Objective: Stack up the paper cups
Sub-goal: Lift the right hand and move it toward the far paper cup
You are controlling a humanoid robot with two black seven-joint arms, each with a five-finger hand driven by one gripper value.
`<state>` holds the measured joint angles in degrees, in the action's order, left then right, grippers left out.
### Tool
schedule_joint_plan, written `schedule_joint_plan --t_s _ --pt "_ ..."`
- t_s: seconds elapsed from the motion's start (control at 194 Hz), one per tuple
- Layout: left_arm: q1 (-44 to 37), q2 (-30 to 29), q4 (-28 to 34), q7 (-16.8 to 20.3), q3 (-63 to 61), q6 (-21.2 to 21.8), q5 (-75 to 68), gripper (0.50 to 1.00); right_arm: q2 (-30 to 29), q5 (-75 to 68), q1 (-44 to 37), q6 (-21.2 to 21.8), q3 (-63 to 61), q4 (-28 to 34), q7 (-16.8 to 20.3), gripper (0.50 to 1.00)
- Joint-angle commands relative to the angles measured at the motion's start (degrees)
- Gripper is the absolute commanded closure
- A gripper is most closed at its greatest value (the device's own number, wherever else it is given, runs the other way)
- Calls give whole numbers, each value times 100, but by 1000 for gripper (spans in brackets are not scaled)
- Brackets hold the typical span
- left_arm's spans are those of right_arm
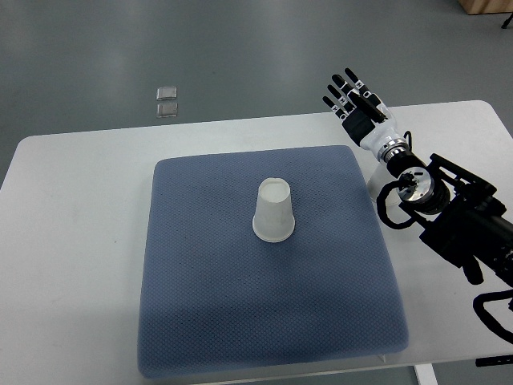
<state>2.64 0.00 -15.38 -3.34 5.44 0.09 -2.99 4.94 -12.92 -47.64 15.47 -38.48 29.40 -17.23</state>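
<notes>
A white paper cup (274,210) stands upside down near the middle of the blue-grey mat (200,321); whether it is a single cup or several nested I cannot tell. My right hand (353,96) hovers over the table's far right part, beyond the mat's far right corner and well away from the cup. Its fingers (343,83) are stretched out straight and hold nothing. The right arm (449,208) runs in from the right edge. No left arm shows.
The mat lies on a white table (72,241) with rounded corners. Two small clear squares (167,100) lie on the grey floor beyond the table's far edge. A brown box corner (485,6) shows at the top right.
</notes>
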Motion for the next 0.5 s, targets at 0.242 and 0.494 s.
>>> schedule_joint_plan --t_s 0.242,0.494 --pt "0 0 0 0 1 0 0 500 7 26 0 0 7 4 0 566" --pt "0 0 -9 9 10 0 0 500 95 764 -61 70 33 48 44 566"
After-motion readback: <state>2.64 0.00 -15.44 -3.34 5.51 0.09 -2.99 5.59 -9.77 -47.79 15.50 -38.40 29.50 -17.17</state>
